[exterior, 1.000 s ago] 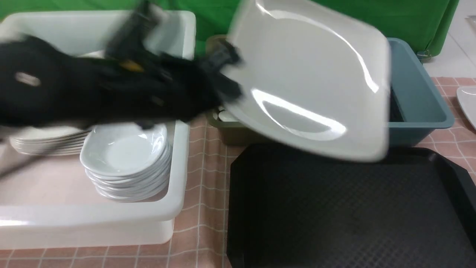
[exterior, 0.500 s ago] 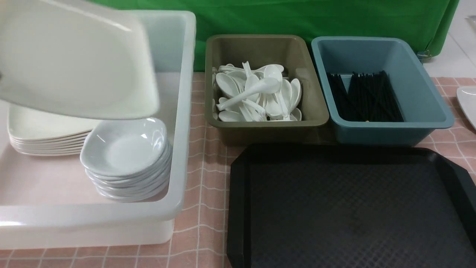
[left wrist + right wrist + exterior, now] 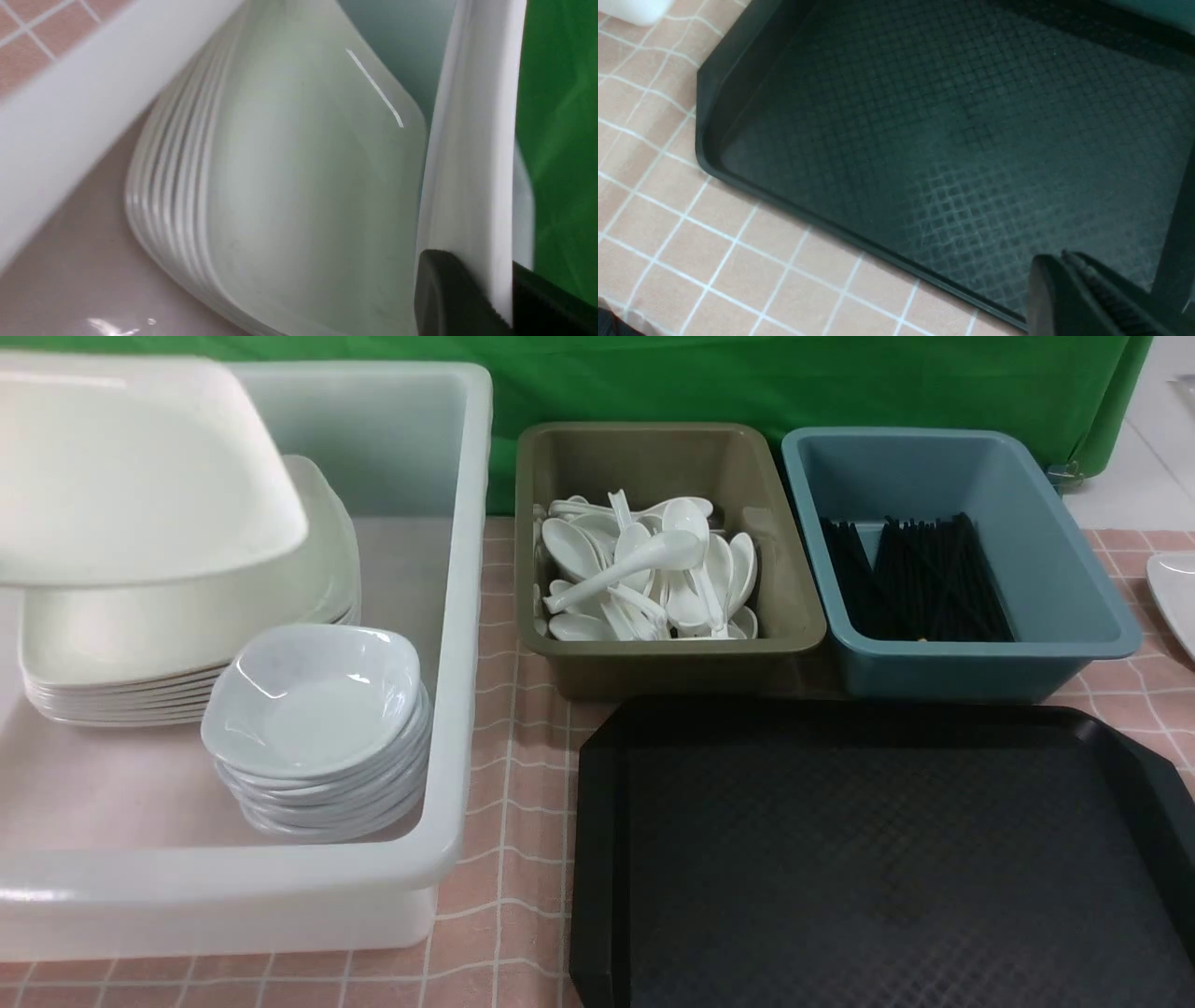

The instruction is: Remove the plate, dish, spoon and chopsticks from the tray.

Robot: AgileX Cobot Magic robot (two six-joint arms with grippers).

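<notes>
Over the left side of the white plastic tub, the large glossy white square plate hangs tilted above a stack of matching plates, apparently not yet resting on it. The left gripper is clamped on its rim, as the left wrist view shows. Just beside that pile stands a stack of small bluish-white dishes. Further right, an olive bin holds white soup spoons, and a blue bin holds thin black chopsticks. Nearest, on the pink checked counter, the black diamond-textured tray carries nothing. The right gripper hovers above it, jaws all but together and empty. Let go from this height or tilt, the plate could clatter, skid off the pile or knock the dishes. No writing is legible anywhere.
</notes>
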